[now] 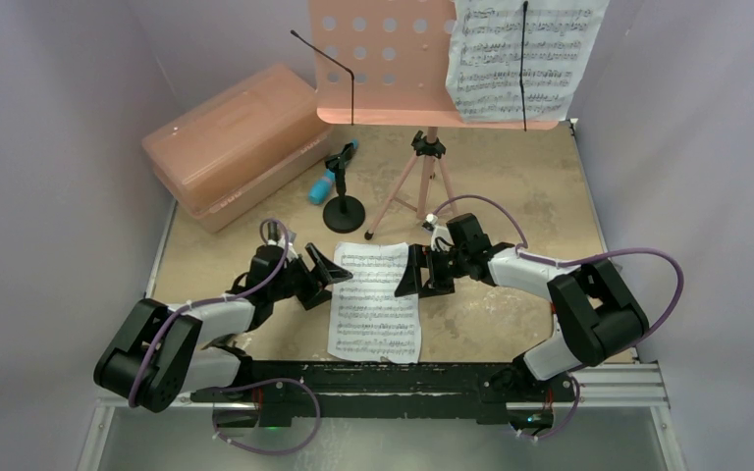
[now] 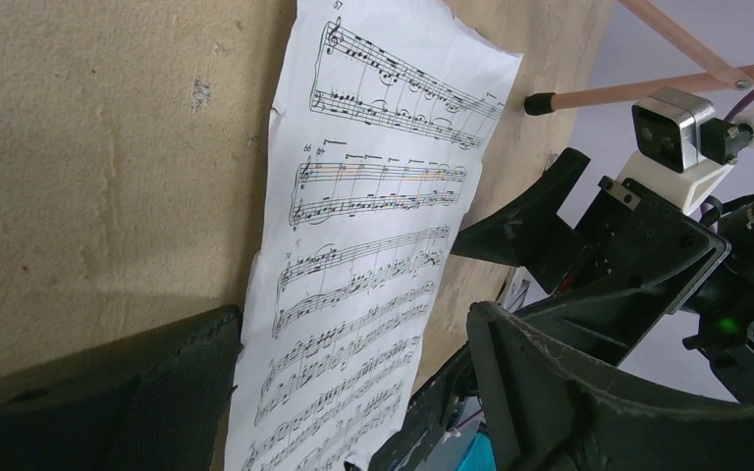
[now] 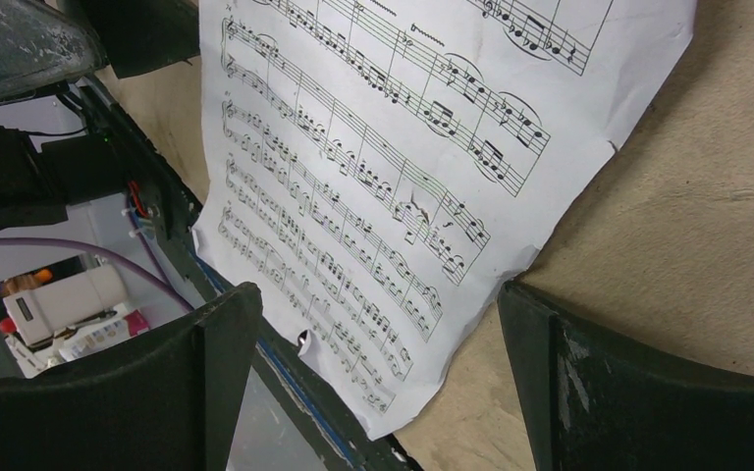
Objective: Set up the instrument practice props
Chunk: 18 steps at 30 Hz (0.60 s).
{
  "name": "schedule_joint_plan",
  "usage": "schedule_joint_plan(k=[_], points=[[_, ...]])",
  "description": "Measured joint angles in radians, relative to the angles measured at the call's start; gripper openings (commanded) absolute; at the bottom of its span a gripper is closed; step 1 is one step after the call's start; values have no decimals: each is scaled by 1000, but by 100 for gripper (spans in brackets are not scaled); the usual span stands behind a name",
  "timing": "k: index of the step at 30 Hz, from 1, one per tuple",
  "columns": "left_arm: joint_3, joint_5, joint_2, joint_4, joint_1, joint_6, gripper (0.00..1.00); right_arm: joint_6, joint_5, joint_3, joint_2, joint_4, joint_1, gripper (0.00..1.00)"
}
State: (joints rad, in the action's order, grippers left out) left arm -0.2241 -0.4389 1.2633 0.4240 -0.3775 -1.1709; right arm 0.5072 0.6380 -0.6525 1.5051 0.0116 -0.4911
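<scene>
White printed sheet-music page (image 1: 375,299) flat on surface (image 1: 511,206), open left pincer (image 1: 324,280) at its 9 o'clock, open right pincer (image 1: 412,275) at 3; pickup next needs an edge pinch.

**Top view:** a fixed camera high above and behind the arms (image 1: 216,319), facing down and forward over the whole table (image 1: 511,186).

**Left wrist view:** close to the tabletop, looking across the music sheet (image 2: 373,226) past the left gripper (image 2: 353,312) toward a stand leg (image 2: 638,90) and the right arm's camera (image 2: 675,137).

**Right wrist view:** close, tilted down past the right gripper (image 3: 378,289) at the sheet's near end and the table's front edge.

All three views share the sheet lying flat on the table.
</scene>
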Motion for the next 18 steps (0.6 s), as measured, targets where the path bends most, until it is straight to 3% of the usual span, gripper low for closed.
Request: schedule_joint_plan(k=[11,18], points=[[-22,1,86,92,-104,-20,80,0,1,0,-1,0,0,92],[-61,16,134,114,-164,-22,66,0,1,0,-2,-1,0,92]])
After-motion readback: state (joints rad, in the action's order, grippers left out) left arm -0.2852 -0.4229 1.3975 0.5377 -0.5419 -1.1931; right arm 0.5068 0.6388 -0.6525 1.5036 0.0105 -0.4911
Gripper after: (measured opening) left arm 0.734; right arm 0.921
